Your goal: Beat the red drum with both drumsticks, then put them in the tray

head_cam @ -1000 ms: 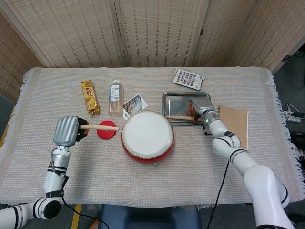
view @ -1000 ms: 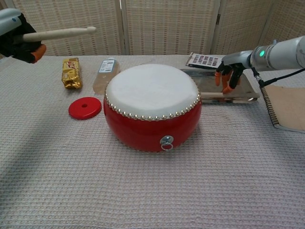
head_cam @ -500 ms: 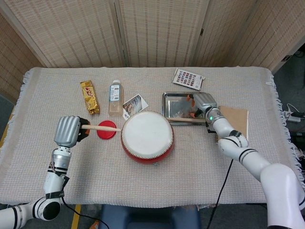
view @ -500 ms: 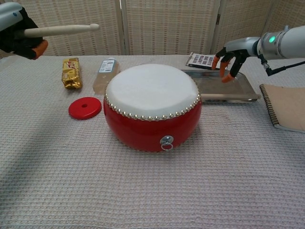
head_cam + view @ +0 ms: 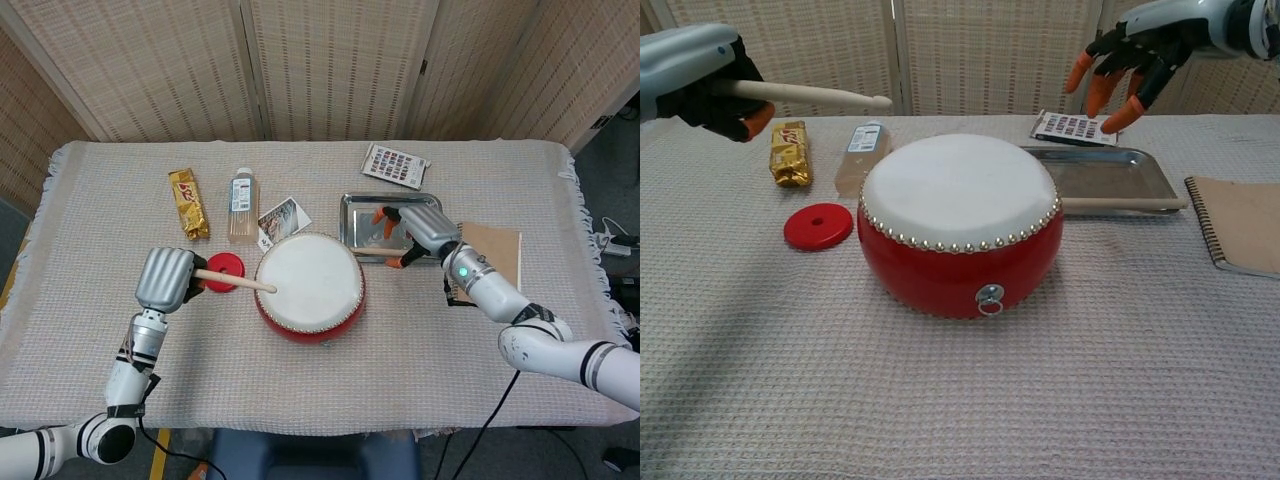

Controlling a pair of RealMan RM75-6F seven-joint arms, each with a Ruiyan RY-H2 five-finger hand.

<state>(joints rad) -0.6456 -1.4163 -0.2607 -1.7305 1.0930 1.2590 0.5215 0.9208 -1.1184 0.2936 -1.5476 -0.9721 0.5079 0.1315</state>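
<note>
Woven cloth (image 5: 330, 390): left robot hand (image 5: 166, 280) grips drumstick (image 5: 236, 283); right robot hand (image 5: 1127, 60) spread empty; bottle (image 5: 241, 203) beside drum (image 5: 308, 286).

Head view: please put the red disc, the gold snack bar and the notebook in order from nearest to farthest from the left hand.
Measured from the left hand:
1. Red disc, just beside the hand, toward the drum.
2. Gold snack bar, farther back on the left side of the table.
3. Notebook, far across on the right side, beyond the tray.

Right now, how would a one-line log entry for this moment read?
left hand: grips drumstick above red drum | right hand: empty, raised over tray | second drumstick: in tray
</note>
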